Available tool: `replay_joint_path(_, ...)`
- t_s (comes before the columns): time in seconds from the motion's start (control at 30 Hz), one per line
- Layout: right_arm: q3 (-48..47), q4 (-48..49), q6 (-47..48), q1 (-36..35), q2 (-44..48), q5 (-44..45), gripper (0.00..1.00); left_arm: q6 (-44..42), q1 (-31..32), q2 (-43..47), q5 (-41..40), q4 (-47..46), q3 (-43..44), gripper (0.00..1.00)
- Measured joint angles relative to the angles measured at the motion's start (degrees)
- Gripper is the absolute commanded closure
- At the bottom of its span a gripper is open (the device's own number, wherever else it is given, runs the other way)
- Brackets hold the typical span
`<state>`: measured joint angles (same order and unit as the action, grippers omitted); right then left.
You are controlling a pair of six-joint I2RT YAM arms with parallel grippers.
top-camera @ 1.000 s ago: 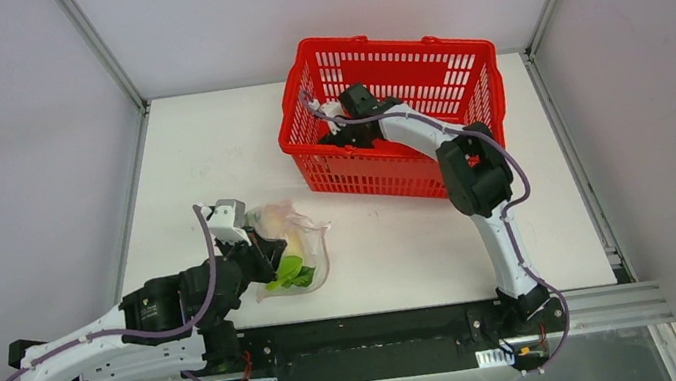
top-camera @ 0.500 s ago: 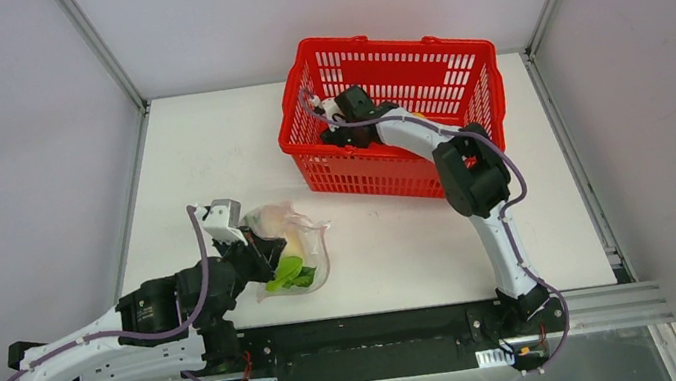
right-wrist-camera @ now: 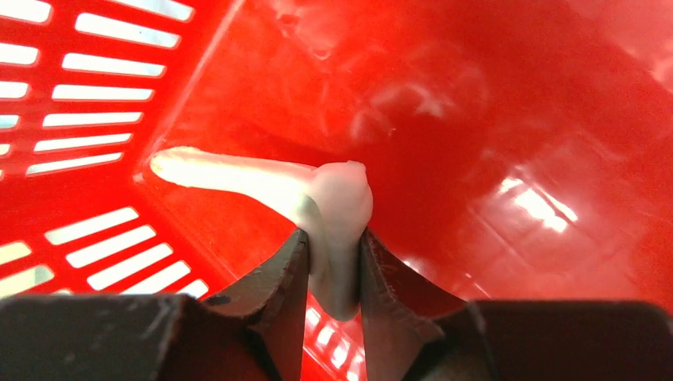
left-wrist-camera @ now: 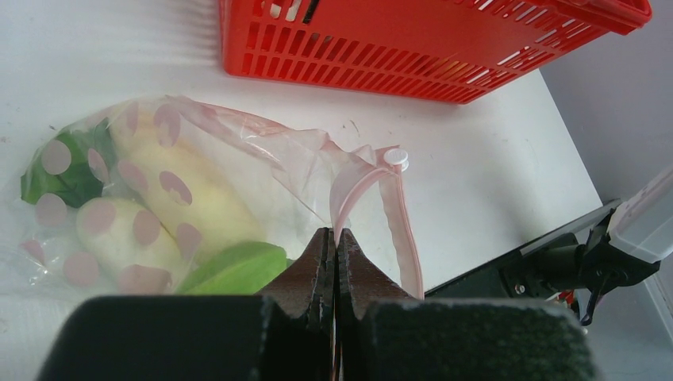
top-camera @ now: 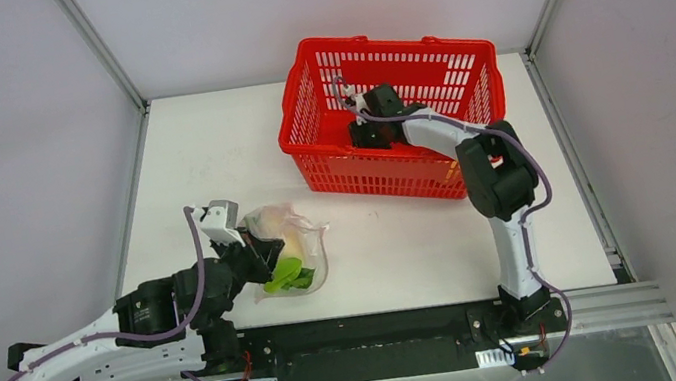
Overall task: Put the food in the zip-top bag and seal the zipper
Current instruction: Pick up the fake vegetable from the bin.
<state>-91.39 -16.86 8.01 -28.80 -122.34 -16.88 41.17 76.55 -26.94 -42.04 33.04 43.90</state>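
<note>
Left wrist view showed the left pincer [left-wrist-camera: 334, 238] clenched on the mouth edge of the zip-top bag [left-wrist-camera: 238, 151], which lay on the near left of the bench [top-camera: 207, 149] with its pink zipper [left-wrist-camera: 399, 230] curling off to the right. Inside it sat yellow pieces [left-wrist-camera: 198, 198] and green leaves [left-wrist-camera: 235, 271]. Farther right, the right pincer [right-wrist-camera: 333, 246] reached down into the red basket [top-camera: 382, 172], grasping the chicken wing near its joint.
</note>
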Motion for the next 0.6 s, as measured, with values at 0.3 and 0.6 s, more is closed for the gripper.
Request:
replay_joint_path(0.3, 7.0, 2.5, -3.5, 3.8, 7.9, 0.0, 0.75, 0.3, 0.0, -1.4, -0.1, -3.3, -1.7, 1.00)
replay_joint_path(0.6, 13.7, 4.7, -5.3, 4.3, 21.1, -0.1, 0.75, 0.3, 0.0, -5.0, -0.1, -3.3, -0.9, 1.00)
